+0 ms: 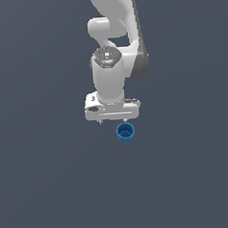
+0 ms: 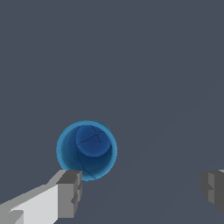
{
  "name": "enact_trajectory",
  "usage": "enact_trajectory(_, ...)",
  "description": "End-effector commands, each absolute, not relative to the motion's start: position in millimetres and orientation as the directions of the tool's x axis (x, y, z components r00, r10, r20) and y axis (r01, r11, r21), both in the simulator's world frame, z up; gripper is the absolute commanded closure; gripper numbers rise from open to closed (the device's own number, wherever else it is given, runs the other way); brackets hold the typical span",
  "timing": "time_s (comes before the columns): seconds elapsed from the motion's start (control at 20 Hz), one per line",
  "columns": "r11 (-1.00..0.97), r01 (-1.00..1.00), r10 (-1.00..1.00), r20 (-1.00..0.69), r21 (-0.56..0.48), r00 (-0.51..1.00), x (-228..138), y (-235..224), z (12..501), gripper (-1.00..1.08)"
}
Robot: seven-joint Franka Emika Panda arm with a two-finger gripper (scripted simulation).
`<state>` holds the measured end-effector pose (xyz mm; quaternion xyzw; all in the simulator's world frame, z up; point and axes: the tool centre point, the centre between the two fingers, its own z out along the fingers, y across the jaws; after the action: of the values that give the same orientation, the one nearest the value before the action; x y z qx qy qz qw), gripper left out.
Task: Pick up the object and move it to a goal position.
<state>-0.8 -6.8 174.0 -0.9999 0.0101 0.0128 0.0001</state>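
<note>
The object, a small blue cup (image 1: 125, 132), stands upright on the dark grey floor, its open mouth facing up. In the exterior view it sits just below the white arm's hand and a little toward that view's right. The wrist view looks straight down into the cup (image 2: 86, 150). My gripper (image 2: 142, 192) is open, its two grey fingertips (image 2: 70, 192) spread wide. One fingertip lies right beside the cup's rim; the cup is not between the fingers. In the exterior view the gripper (image 1: 112, 120) shows only short finger stubs under the hand.
A plain dark grey surface (image 1: 48, 178) spreads all around the cup. The white arm (image 1: 112, 48) rises behind the hand toward the top of the exterior view. No other objects show.
</note>
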Motion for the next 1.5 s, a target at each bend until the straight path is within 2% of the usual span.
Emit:
enact_trajectory(0.0, -1.0, -0.02, -0.02, -0.026, 0.0, 0.999, -0.8, -6.8, 174.0, -0.2)
enact_trajectory(0.65, -1.0, -0.017, -0.017, -0.111, 0.0, 0.994, 1.3, -5.1, 163.6, -0.2)
enact_trajectory(1.45, -1.0, -0.005, -0.005, -0.398, -0.001, 0.918, 1.8, 1.0, 126.3, -0.2)
